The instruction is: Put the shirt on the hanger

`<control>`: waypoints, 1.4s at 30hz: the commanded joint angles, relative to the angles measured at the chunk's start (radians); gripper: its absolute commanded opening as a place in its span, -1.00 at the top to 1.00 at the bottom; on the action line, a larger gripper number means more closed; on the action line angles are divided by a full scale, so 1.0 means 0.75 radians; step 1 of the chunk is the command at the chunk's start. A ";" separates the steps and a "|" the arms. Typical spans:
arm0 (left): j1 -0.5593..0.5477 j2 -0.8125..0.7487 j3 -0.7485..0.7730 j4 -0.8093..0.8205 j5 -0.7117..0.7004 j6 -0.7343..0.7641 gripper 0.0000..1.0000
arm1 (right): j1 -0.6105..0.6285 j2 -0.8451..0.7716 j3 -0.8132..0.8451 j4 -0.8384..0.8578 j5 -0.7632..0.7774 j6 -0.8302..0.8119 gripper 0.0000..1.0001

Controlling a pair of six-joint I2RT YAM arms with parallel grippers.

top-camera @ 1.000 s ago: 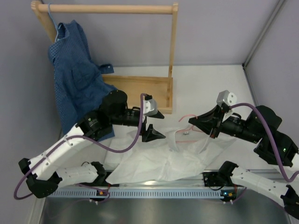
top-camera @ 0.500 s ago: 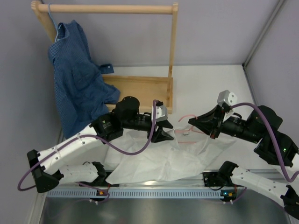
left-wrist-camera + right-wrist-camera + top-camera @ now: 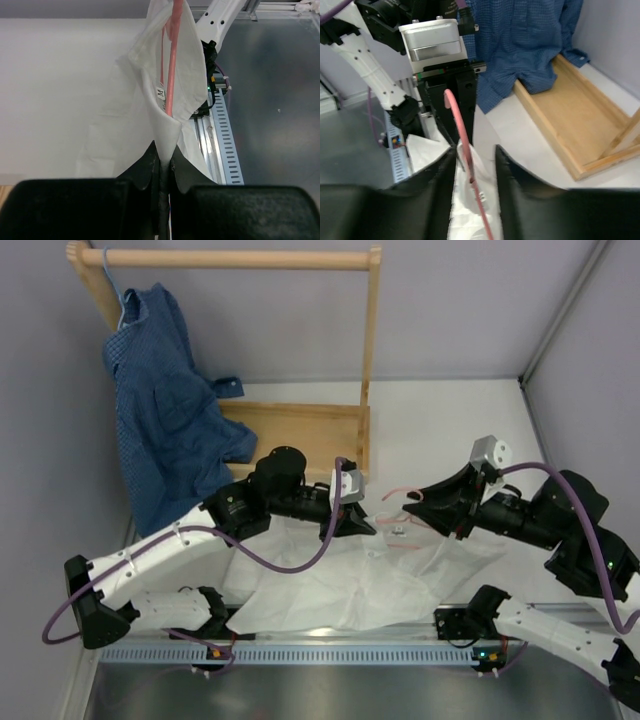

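Between your two hands, over the middle of the tabletop [image 3: 450, 420], the shirt [image 3: 340, 590] is lifted at its collar. The rest of it lies spread and wrinkled toward the near edge. Your left hand [image 3: 162, 156] is clenched on a fold of the collar edge, and the cloth rises from its fingertips like a tent. The hanger [image 3: 172, 65] sits inside that tent. Seen from the left wrist, it runs almost straight away from the hand, with its near end tucked into the fold just beyond the fingertips, beside the size label [image 3: 160, 92]. Seen from the right wrist, the same wire passes between the fingers of your right hand [image 3: 474, 150], hook end toward the left hand. Those fingers stand apart on either side of it, and you cannot tell whether they grip it lower down. So the wire's long axis lies along the line joining the two hands, which face each other closely; the left is nearer the collar, the right nearer the hanger. By the look of it, your next move should draw cloth along that line, over the hanger's shoulder, not across it.
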 commanded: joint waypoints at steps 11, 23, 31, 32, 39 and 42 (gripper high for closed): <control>0.005 -0.114 0.158 -0.305 0.091 0.139 1.00 | 0.009 -0.262 0.049 -0.571 0.035 -0.229 -0.41; 0.005 -0.153 0.254 -0.385 0.188 0.035 1.00 | 0.011 -0.232 -0.020 -0.625 -0.247 -0.280 -0.30; 0.005 -0.138 0.262 -0.399 0.065 -0.002 1.00 | 0.009 -0.090 0.000 -0.543 -0.337 -0.346 0.45; 0.007 -0.138 0.266 -0.413 0.053 0.002 1.00 | 0.009 -0.082 0.002 -0.541 -0.329 -0.346 0.46; 0.007 -0.128 0.322 -0.454 0.069 0.018 1.00 | 0.009 -0.011 -0.004 -0.543 -0.331 -0.344 0.21; 0.007 -0.122 0.328 -0.460 0.073 0.018 1.00 | 0.009 0.010 0.000 -0.522 -0.357 -0.342 0.24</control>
